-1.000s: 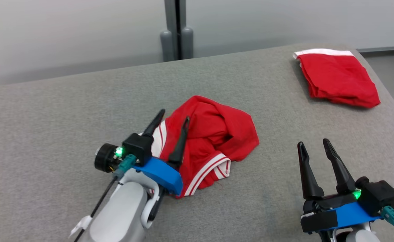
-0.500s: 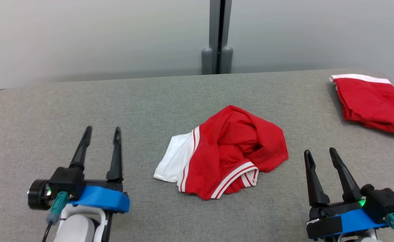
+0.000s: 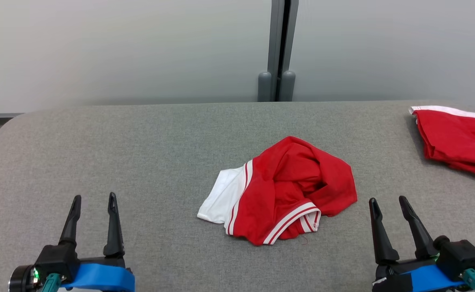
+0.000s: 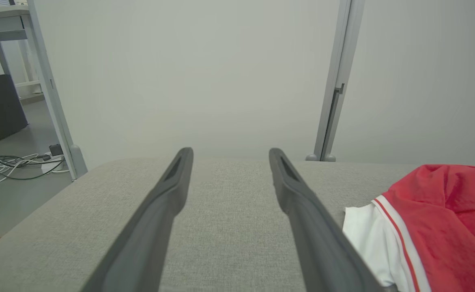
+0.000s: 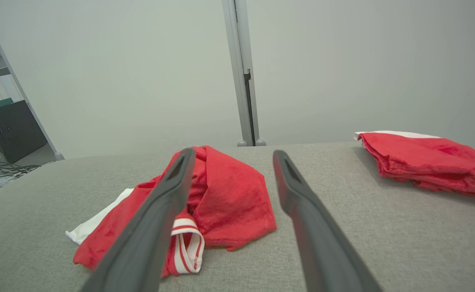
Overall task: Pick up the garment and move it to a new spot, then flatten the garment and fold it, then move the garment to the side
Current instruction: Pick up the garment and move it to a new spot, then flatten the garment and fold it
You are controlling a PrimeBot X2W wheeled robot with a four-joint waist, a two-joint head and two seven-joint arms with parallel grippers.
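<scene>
So the left gripper (image 3: 94, 196) was held up above the near left of the grey padded surface (image 3: 140, 146). Its two dark fingers were spread apart and pointing away from the robot, with nothing between them but bare grey top. The right gripper (image 3: 387, 199) was the same deal on the near right: fingers parted, empty, not touching any cloth. They were both held well above the surface, not resting on it.

The garment (image 3: 286, 190) lay between them, roughly mid-surface and a bit closer to the right gripper, clear of both. It was a crumpled red heap, bunched up on itself. A white panel (image 3: 221, 198) stuck out flat on its left side, edged by thin red and white stripes. A striped cuff (image 3: 298, 217) in red and white curled out at its near edge.

Farther out, at the far right corner, a second red garment (image 3: 456, 138) lay folded flat with a white band along its far edge, well apart from the heap. Behind the surface stood a pale wall (image 3: 119, 48) with a grey metal post (image 3: 280, 48) running up it, about in line with the heap. Off past the left end, some cables (image 4: 14, 168) lay on the floor.
</scene>
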